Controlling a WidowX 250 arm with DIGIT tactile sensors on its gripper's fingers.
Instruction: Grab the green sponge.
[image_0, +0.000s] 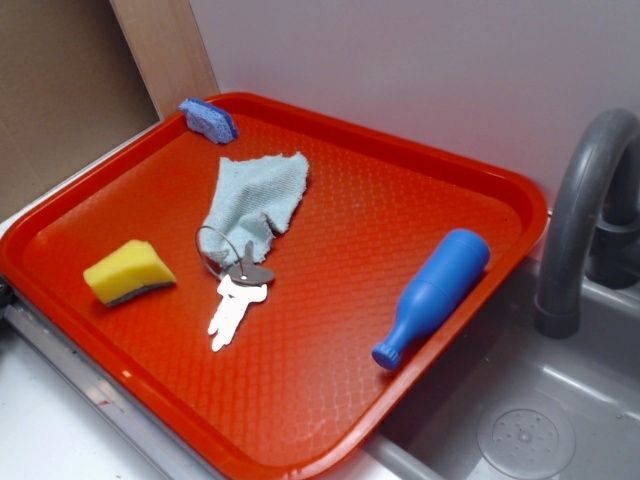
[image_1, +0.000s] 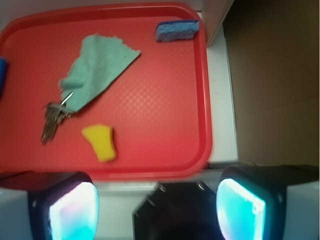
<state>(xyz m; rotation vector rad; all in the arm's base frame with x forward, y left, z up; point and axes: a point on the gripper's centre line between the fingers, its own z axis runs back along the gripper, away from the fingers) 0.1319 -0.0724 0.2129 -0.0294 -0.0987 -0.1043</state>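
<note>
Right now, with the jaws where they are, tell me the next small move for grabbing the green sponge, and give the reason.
Probably move forward and down over the green sponge. The wrist view shows the gripper open, jaws spread wide, back past the tray's near rim, with the sponge ahead and slightly toward the image left. It lies alone on the tray, apart from the keys and cloth.

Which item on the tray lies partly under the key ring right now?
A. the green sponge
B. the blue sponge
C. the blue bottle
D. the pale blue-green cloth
D: in the exterior view the lower tip of the pale blue-green cloth lies under the key ring, while the green sponge, blue sponge and blue bottle lie apart from it.
</note>
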